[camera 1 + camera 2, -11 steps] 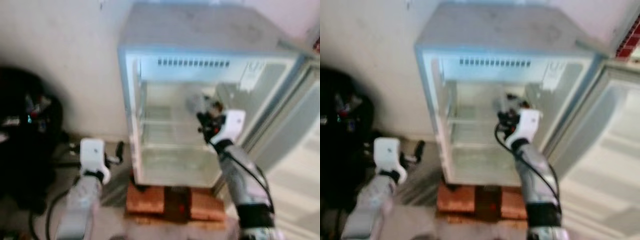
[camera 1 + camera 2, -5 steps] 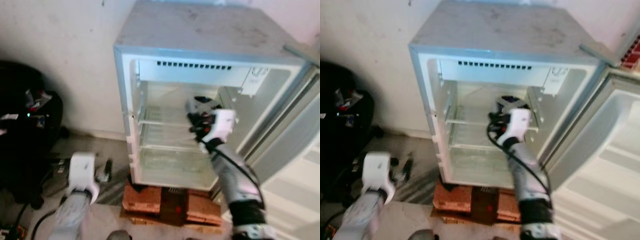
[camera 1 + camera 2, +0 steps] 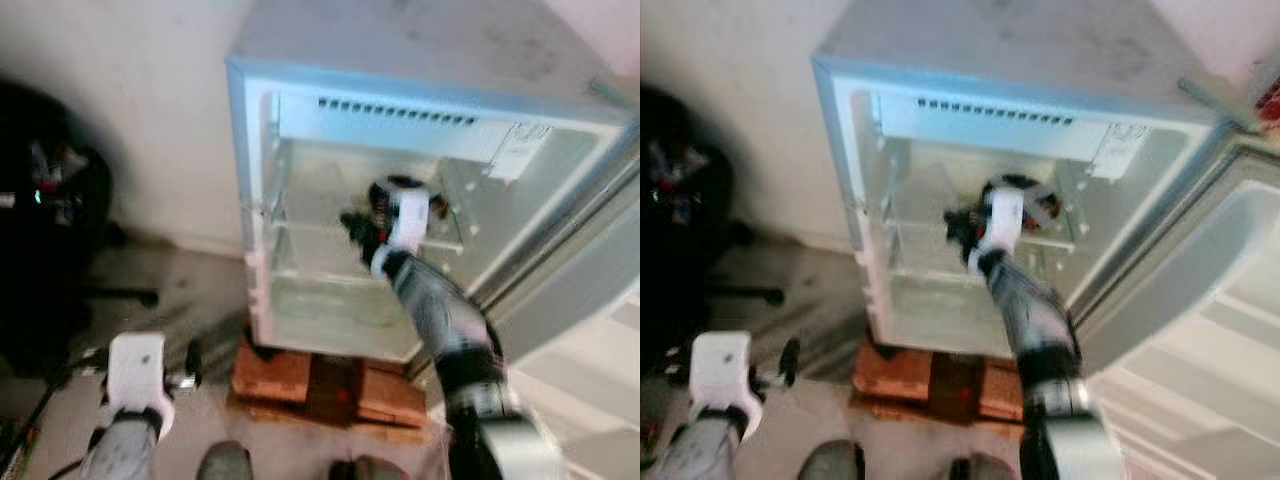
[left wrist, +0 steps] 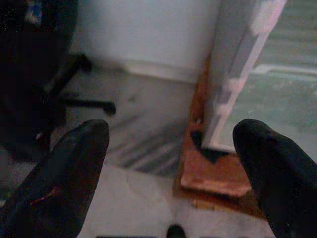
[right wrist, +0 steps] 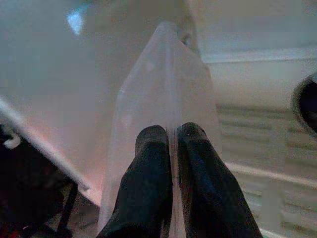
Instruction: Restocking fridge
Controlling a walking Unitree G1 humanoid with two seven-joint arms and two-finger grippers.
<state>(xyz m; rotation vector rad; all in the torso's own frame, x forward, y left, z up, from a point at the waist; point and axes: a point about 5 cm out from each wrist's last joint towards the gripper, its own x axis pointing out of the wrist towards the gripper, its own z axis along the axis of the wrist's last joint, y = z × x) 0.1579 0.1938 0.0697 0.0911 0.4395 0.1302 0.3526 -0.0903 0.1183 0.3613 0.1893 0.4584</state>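
Right gripper (image 5: 171,148) jaws pinched tight together on a thin edge of a clear plastic bag (image 5: 163,89), the film running up between the two black fingers (image 5: 151,158) and fanning out past them. Pinching the seam likely keeps the limp bag from slipping during the reach. What the bag contains cannot be told.

In the left eye view the right gripper (image 3: 365,235) sits at frame centre, inside the open fridge (image 3: 300,90), roughly level with the wire shelf (image 3: 310,228) in the upper half of the cavity. The arm extends from lower right up into the opening, so the bag is held over or near that shelf, probably for setting down there. Whether it touches the shelf cannot be told; the frame is blurred.

A dark round object (image 3: 1015,190) shows just behind the wrist, upper centre of the right eye view; unclear what it is.

Fridge door (image 3: 1230,300) swung wide at the right edge, leaving the opening free for the arm. The fridge stands on a reddish brick or board base (image 3: 330,385), lower centre.

Left gripper (image 4: 171,163) jaws spread wide, holding nothing, low at lower left of the frame near the floor (image 4: 138,124) beside the fridge's corner; idle, kept out of the way.

Dark clutter (image 3: 50,200) sits at the left edge against the wall.
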